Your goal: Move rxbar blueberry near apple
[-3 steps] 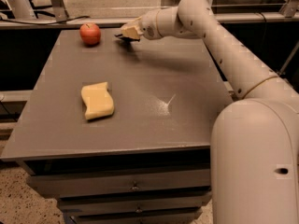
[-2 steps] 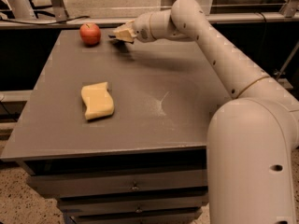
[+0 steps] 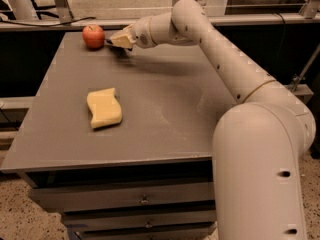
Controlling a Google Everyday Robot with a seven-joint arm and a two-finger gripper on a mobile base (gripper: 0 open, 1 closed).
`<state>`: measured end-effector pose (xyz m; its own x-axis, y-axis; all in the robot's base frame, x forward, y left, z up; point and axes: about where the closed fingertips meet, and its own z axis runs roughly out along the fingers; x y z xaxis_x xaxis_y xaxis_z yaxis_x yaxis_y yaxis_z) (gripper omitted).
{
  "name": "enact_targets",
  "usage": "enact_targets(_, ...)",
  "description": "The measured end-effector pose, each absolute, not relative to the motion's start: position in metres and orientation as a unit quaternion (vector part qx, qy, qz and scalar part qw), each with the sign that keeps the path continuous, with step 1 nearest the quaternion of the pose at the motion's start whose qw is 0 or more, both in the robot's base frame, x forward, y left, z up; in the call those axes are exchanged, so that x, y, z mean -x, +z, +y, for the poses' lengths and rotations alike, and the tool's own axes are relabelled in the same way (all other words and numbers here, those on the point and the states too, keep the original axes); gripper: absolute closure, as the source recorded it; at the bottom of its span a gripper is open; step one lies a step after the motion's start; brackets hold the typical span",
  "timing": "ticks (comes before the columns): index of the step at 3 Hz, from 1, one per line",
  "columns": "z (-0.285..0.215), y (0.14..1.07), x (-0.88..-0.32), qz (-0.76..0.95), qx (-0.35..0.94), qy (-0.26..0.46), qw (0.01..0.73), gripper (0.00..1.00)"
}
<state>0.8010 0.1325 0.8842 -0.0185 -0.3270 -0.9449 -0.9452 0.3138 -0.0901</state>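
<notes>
The red-orange apple (image 3: 93, 36) sits at the far left corner of the grey table (image 3: 165, 109). My gripper (image 3: 117, 40) reaches in from the right and hangs just right of the apple, low over the table. It is opening to let go of the rxbar blueberry (image 3: 108, 43), which shows only as a dark sliver at the fingertips, almost touching the apple. The rest of the bar is hidden by the gripper.
A wavy yellow sponge (image 3: 104, 107) lies on the left middle of the table. My arm spans the far right side of the table. A rail and dark gap run behind the far edge.
My gripper has moved left along the far edge with the bar, from a short way right of the apple to right beside it.
</notes>
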Motion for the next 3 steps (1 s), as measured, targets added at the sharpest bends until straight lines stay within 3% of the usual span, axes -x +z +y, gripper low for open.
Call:
enact_targets(2,0.1312,0.8800,-0.7985,0.643,0.503,0.311,0.486,0.14)
enact_targets(3,0.1271,0.8786,-0.7980,0.645,0.505,0.308,0.483,0.00)
